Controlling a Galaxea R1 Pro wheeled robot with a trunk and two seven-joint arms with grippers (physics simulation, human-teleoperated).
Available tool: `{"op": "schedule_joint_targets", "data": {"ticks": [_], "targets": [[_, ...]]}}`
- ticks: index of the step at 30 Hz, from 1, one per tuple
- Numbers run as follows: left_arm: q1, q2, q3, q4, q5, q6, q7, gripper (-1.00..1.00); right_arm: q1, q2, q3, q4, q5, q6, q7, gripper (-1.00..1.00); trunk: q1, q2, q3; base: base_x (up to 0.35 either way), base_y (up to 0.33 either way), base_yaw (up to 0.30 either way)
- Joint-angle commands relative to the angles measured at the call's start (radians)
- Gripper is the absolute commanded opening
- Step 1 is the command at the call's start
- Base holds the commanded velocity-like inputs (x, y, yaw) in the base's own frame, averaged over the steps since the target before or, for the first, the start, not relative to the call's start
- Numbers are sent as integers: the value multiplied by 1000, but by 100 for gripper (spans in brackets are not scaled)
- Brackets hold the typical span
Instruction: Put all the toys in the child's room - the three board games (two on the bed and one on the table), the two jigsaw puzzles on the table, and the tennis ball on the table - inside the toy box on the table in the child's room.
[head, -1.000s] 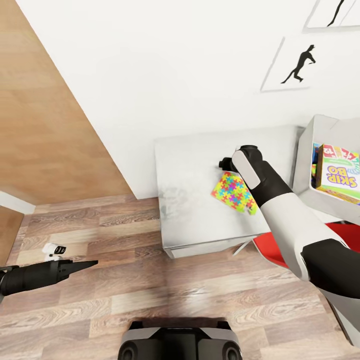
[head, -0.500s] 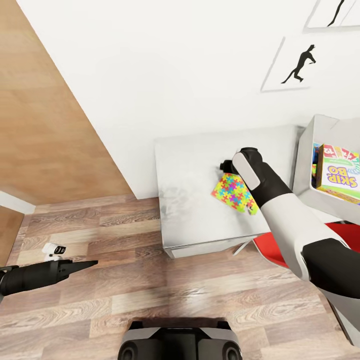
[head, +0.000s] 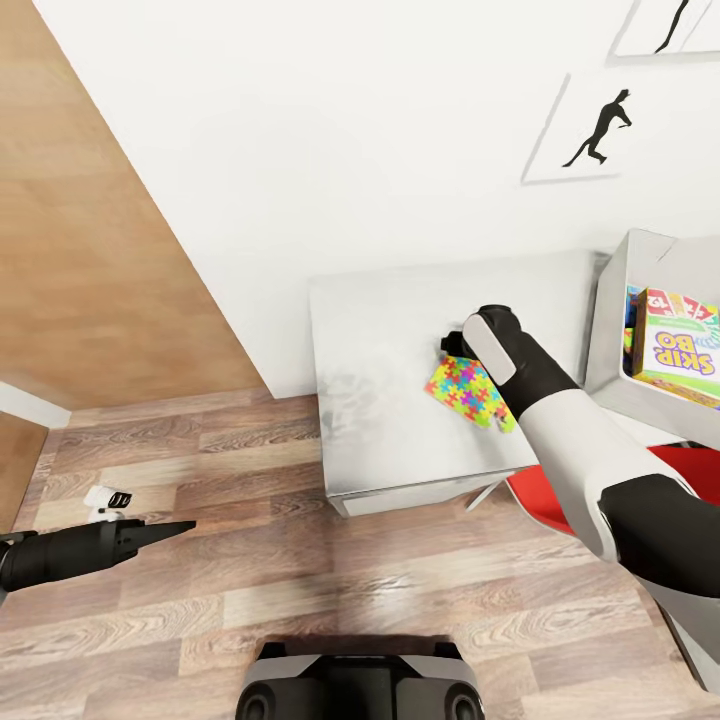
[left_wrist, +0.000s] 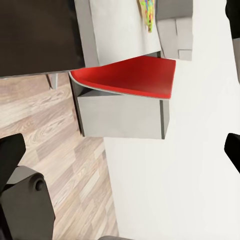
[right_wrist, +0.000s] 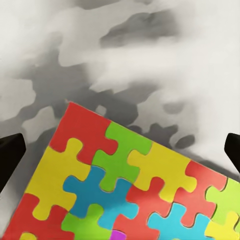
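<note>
A jigsaw puzzle (head: 463, 388) of bright red, yellow, green and blue pieces lies flat on the light grey table (head: 380, 330). My right gripper (head: 453, 344) hovers at its far edge. In the right wrist view the gripper (right_wrist: 120, 150) is open, its fingertips (right_wrist: 10, 156) wide apart with the puzzle (right_wrist: 125, 185) just under them. The grey toy box (head: 608, 310) stands at the table's right end with a "SKIP BO" board game (head: 685, 345) in it. My left gripper (head: 170, 528) hangs open over the floor at lower left. The tennis ball and the bed are out of view.
A red chair seat (head: 690, 470) is tucked under the table's right side, also in the left wrist view (left_wrist: 125, 75). A white wall with black silhouette prints (head: 600, 128) backs the table. A small white object (head: 108, 497) lies on the wood floor.
My right gripper has dropped a little closer to the puzzle's far edge. The left arm has not moved, but the puzzle has shifted slightly to the right and toward me.
</note>
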Motion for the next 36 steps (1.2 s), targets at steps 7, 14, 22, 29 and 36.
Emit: {"op": "schedule_joint_targets", "data": {"ticks": [7,14,22,29,36], "targets": [[0,1,0,0,-1,11,-4,100,-1,1,5,-1,-10,2,-9,100,1,-2,-1,-46,26,0],[0,1,0,0,-1,11,-4,100,-1,2,5,-1,-10,3,-9,100,1,-2,-1,-160,43,0],[0,1,0,0,0,11,-4,100,-1,3,5,-1,-10,3,-9,100,1,-2,-1,-89,56,0],[0,1,0,0,0,11,-4,100,-1,2,5,-2,-10,3,-9,100,1,-2,-1,-52,15,0],[0,0,0,0,0,11,-4,100,-1,1,5,-2,-10,3,-9,100,1,-2,-1,-14,2,0]]}}
